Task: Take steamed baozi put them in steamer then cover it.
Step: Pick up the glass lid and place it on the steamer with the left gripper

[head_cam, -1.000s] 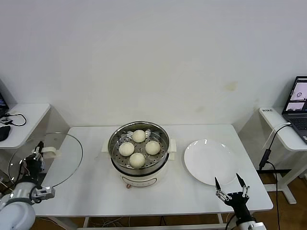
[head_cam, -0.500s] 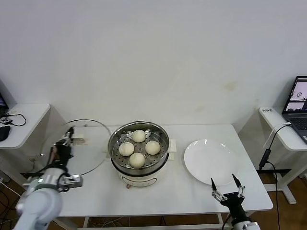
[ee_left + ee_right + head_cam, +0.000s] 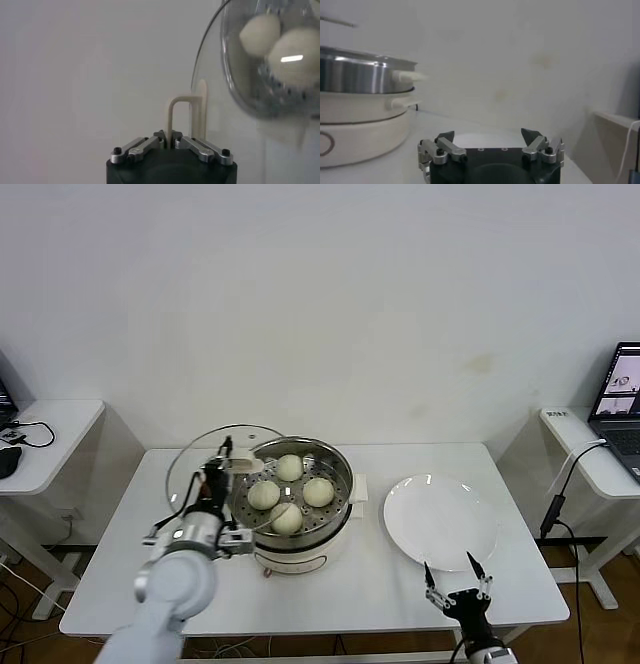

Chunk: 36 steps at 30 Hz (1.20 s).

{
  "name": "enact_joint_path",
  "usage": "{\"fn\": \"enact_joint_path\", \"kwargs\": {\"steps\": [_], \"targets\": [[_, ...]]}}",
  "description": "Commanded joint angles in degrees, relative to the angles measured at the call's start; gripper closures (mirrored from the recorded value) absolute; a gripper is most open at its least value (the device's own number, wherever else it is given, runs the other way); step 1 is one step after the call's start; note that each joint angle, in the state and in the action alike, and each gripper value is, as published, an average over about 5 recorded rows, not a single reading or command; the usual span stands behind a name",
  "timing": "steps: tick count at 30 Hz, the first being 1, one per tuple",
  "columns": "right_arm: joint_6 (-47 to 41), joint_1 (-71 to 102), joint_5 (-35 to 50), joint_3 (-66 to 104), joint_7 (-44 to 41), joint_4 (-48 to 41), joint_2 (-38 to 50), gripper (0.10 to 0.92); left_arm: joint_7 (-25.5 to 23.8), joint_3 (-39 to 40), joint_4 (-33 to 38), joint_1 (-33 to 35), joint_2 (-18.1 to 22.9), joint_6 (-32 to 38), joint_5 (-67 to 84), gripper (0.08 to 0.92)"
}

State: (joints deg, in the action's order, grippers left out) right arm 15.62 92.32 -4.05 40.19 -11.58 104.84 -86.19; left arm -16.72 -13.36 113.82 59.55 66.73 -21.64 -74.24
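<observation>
Cover (image 3: 215, 459): carried rightward since earlier, now overlapping steamer (image 3: 290, 529) rim; my left gripper (image 3: 222, 469) clamped on its handle; rigid, fragile glass, I judge; right gripper (image 3: 454, 584) spread, empty.

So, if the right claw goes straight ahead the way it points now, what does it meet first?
Probably the wall behind the table: the right claw, open, points toward it from the table's near edge. It would pass above the plate.
</observation>
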Motion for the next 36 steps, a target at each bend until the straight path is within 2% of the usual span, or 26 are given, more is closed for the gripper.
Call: {"fn": "enact_joint_path", "kwargs": {"steps": [1, 19, 36], "targets": [[0.3, -0.5, -3.0, -1.0, 0.1, -1.7, -0.3, 0.203, -3.8, 7.1, -4.8, -6.4, 12.5, -1.5, -10.5, 0.852], [0.7, -0.3, -3.3, -1.8, 0.1, -2.3, -0.1, 0.203, -3.6, 7.5, -11.2, -5.9, 17.1, -1.5, -11.7, 0.852], [1.1, 0.1, -3.2, -1.9, -0.1, -2.3, 0.2, 0.203, -3.0, 6.2, -12.0, -4.6, 16.9, -1.0, -11.8, 0.852]]}}
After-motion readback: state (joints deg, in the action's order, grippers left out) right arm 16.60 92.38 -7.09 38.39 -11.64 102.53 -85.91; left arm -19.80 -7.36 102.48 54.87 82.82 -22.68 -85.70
